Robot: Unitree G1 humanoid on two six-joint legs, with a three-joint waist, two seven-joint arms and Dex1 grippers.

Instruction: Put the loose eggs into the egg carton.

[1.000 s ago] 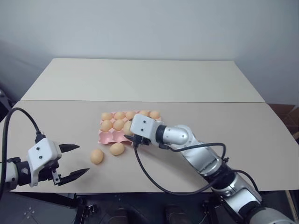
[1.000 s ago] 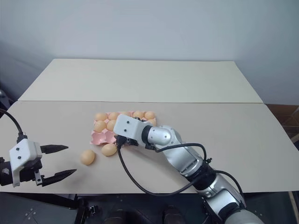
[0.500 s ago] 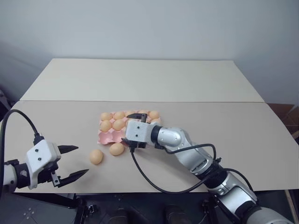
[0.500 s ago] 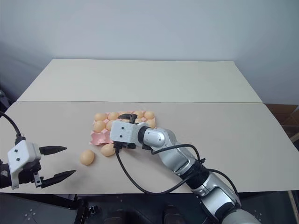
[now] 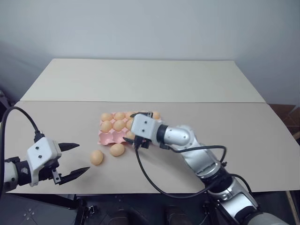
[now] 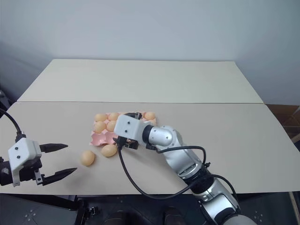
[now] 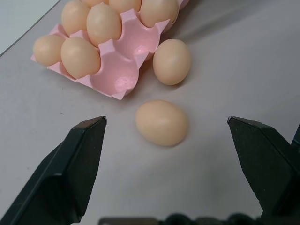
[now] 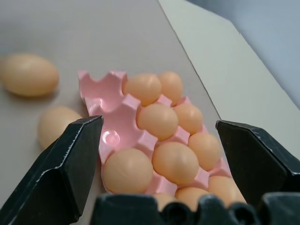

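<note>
Head view: pink carton (image 5: 108, 137) near the desk's middle, mostly full; two loose eggs (image 5: 97, 157) lie just off its near edge, toward the left gripper (image 5: 71, 161), jaws wide, low by the desk's near-left corner; right gripper (image 6: 132, 129) hovers over the carton.

Left wrist: nearest egg (image 7: 161, 122) lies dead ahead, long axis crosswise.

Right wrist: jaws wide, empty, above filled cups.
</note>
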